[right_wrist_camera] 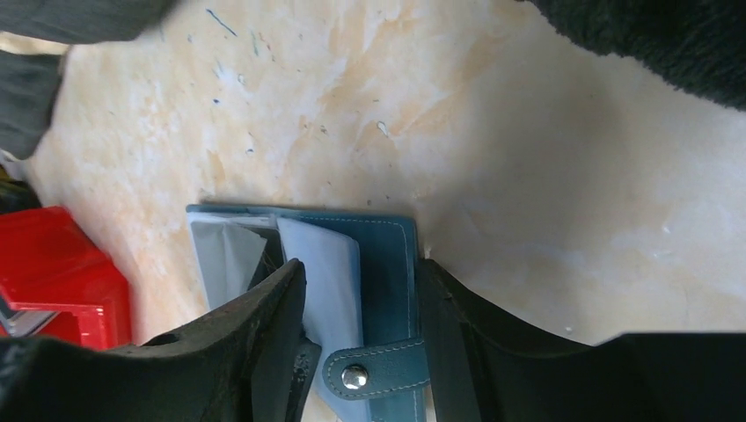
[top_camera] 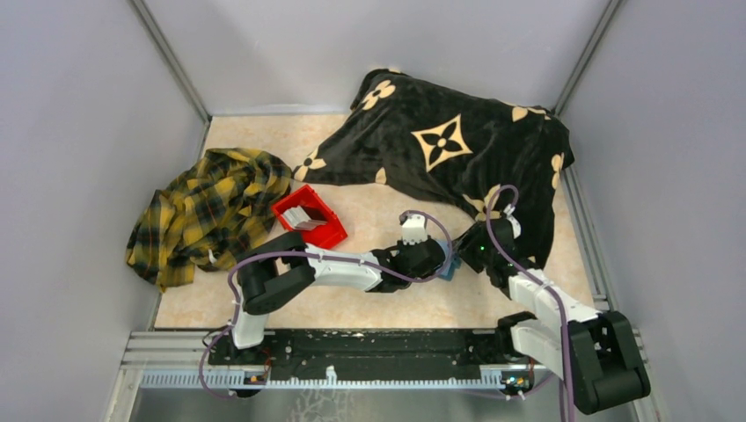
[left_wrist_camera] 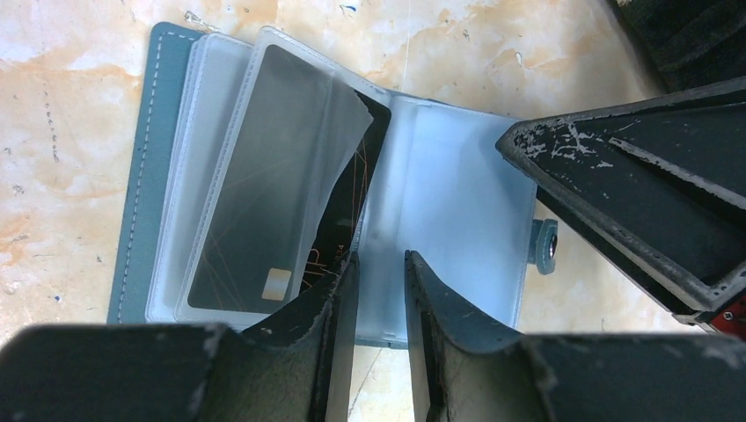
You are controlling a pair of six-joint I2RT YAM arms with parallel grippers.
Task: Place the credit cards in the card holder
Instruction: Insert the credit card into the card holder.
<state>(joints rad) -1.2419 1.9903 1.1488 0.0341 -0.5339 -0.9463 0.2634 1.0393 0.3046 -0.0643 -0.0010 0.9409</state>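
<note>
Marbled tabletop (left_wrist_camera: pixel 70 132); left gripper (left_wrist_camera: pixel 380 259), barely parted on the clear sleeves, may buckle the half-sleeved card (left_wrist_camera: pixel 369 141); right gripper (right_wrist_camera: pixel 361 272), open, straddles the card holder (left_wrist_camera: pixel 141 176).

Top view: bright, even, soft light from above, no hard shadows, approx. the same all around the card holder (top_camera: pixel 451 269). The black blanket (top_camera: pixel 457 149) behind the card holder is so dark that its folds almost vanish. Left wrist view: card holder is sharp, w/ a pale sheen on its clear sleeves. The left gripper (left_wrist_camera: pixel 374 264) in front of it is blurred, very close to the lens. Right wrist view: focus is softer. A grey shadow lies on the table (right_wrist_camera: pixel 528 132) just right of the card holder, and the right gripper (right_wrist_camera: pixel 361 264) over it is out of focus.
</note>
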